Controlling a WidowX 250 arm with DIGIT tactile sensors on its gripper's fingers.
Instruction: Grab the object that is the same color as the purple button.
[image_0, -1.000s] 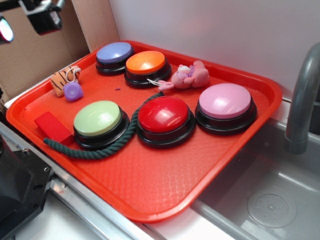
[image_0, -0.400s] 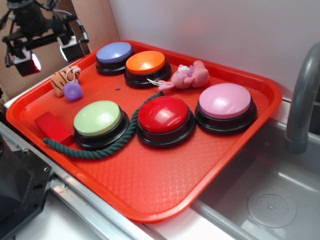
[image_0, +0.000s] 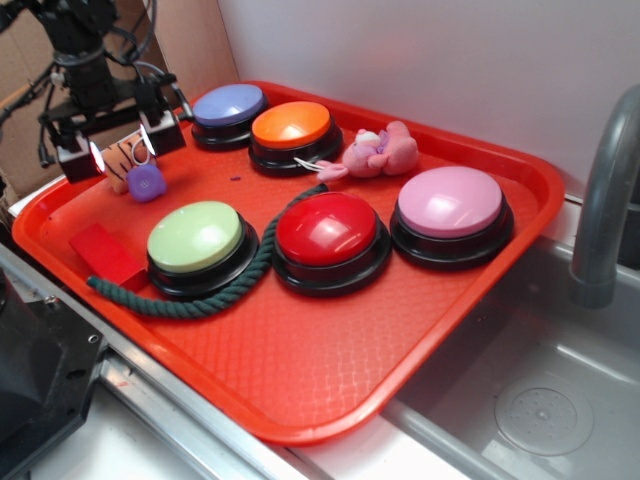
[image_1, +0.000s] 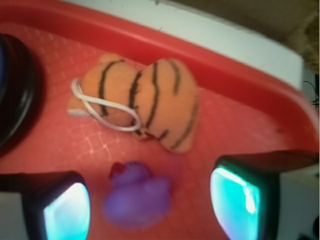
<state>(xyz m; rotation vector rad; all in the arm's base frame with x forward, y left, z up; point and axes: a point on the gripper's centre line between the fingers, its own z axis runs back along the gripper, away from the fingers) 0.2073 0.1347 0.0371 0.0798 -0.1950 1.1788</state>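
We count five dome buttons on the red tray (image_0: 480, 300): one purple button (image_0: 229, 105), one orange (image_0: 291, 125), one pink-lilac (image_0: 450, 201), one red (image_0: 325, 229), one green (image_0: 194, 236). Two plush toys (one orange striped (image_1: 142, 100), one pink (image_0: 382, 151)), one small purple piece (image_0: 146, 183), one red block (image_0: 105, 254), one green rope (image_0: 175, 303)

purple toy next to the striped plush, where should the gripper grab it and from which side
Take the purple toy across its rounded body, coming straight down from above. It lies flat on the tray, and the open gripper already has a finger on each side. The striped plush sits close behind, so keep low and centred.
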